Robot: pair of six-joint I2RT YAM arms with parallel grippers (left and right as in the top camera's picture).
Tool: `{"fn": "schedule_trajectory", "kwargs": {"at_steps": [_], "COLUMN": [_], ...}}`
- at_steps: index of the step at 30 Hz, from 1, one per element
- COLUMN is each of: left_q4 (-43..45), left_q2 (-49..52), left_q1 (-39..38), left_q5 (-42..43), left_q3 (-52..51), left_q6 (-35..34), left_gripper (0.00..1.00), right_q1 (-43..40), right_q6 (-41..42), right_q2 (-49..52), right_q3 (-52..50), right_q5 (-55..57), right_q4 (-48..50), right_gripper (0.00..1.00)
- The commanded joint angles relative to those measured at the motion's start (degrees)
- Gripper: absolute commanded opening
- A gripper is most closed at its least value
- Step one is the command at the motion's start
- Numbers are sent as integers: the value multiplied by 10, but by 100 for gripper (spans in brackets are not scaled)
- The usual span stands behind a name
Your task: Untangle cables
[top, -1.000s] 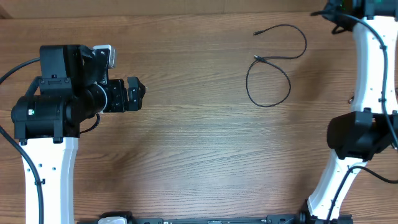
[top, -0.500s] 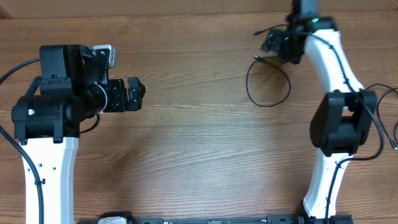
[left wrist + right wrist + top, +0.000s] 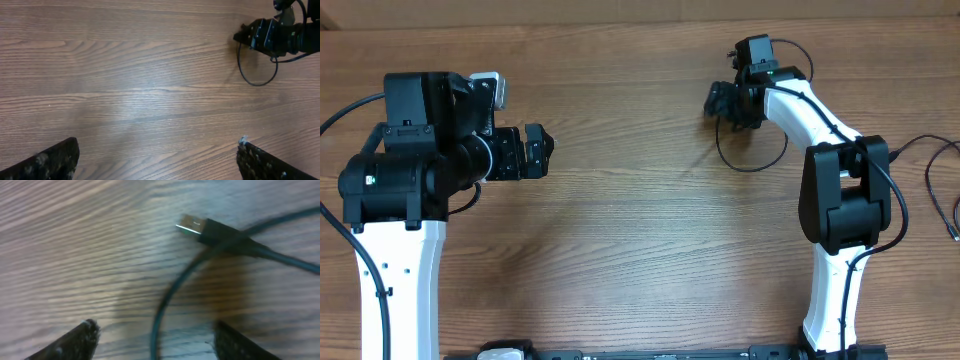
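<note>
Right jaws hung open, the cable (image 3: 170, 291) lying slack btwn them on the counter (image 3: 75, 240) — looked thin, light, floppy. Best pinched near the stiff plug (image 3: 197, 226), just ahead. Left jaws open, empty.

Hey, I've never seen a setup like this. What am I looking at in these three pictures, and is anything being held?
These are two robot arms at a wooden table. One picture looks down from above. The other two come from cameras on each arm's wrist, so the dark shapes at their bottom corners are that arm's own fingers. The left gripper hangs open over bare wood. The right gripper is open, low over a thin black cable lying in a loop, its silvery plug just ahead. Nothing is held.
</note>
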Motion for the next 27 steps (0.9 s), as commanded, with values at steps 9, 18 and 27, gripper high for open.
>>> {"fn": "schedule_trajectory", "kwargs": {"at_steps": [9,18,27], "left_q4": [1,0,0], "left_q2": [0,0,0], "left_q1": [-2,-2,-2], "left_q5": [-3,-3,-3], "left_q3": [7,7,7], "left_q6": [-8,-8,-8], "left_gripper": [100,100,100], "right_q1": [-4,-10,-54], "right_q6": [1,-39,-47], "right_q2": [40,34,23], "right_q3": [-7,68,337], "right_q5": [38,75,656], "right_q4": [14,-35,-177], "right_gripper": [16,4,4]}}
